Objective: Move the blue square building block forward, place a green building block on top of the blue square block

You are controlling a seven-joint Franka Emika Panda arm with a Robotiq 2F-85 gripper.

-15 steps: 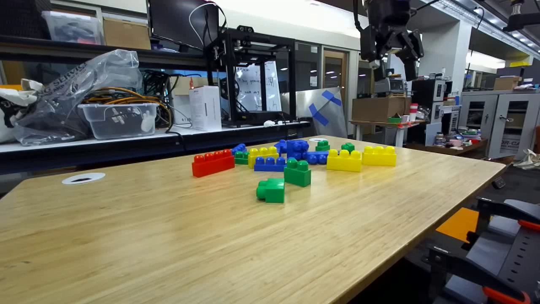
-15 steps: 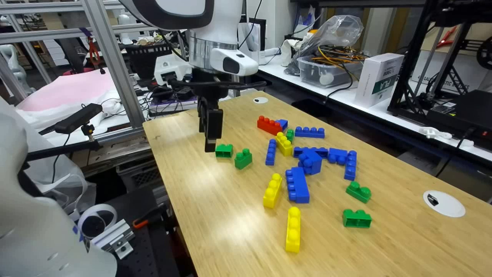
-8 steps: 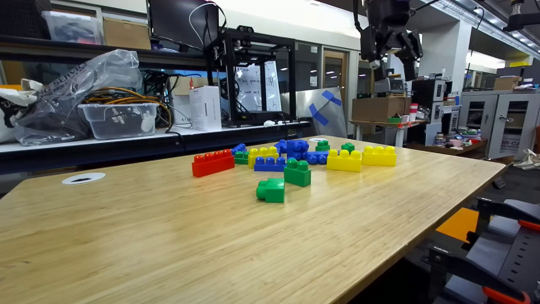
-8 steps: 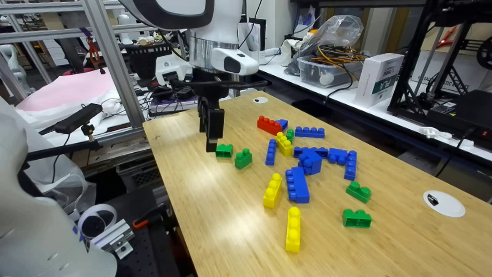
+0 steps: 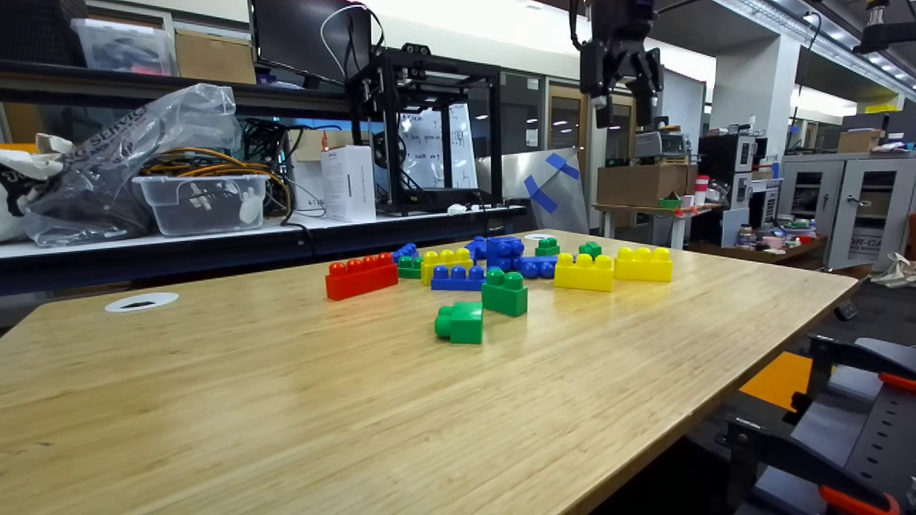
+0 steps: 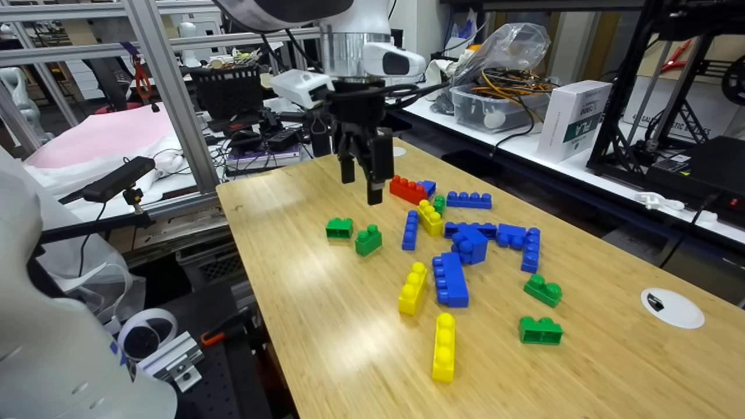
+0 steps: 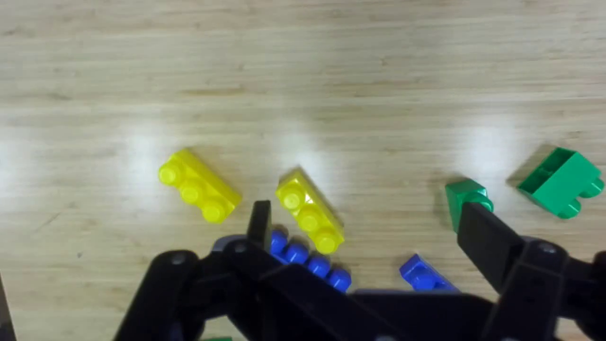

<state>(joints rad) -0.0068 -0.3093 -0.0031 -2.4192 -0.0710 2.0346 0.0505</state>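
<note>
The gripper [image 5: 622, 118] was nearest in the wrist view, its two fingers [image 7: 490, 246] spread wide apart; in both exterior views it hung high above the wooden table [image 5: 286, 400]. In an exterior view, a green block [image 5: 466, 323] lay closest, tipped on its side. Just behind it, a second green block [image 5: 504, 298] stood upright. Next came a red block [image 5: 361, 280] to the left, then a flat blue block [image 5: 456, 282] and three yellow blocks [image 5: 583, 275], all knobs up. Past them, the blue square block [image 6: 474, 245] lay among other blue blocks [image 6: 453, 282], its knobs facing sideways. Three more green blocks [image 5: 547, 248] sat farther off; which green one the task meant could not be told. At the back stood a white box [image 5: 348, 184] and a 3D printer [image 5: 447, 200].
</note>
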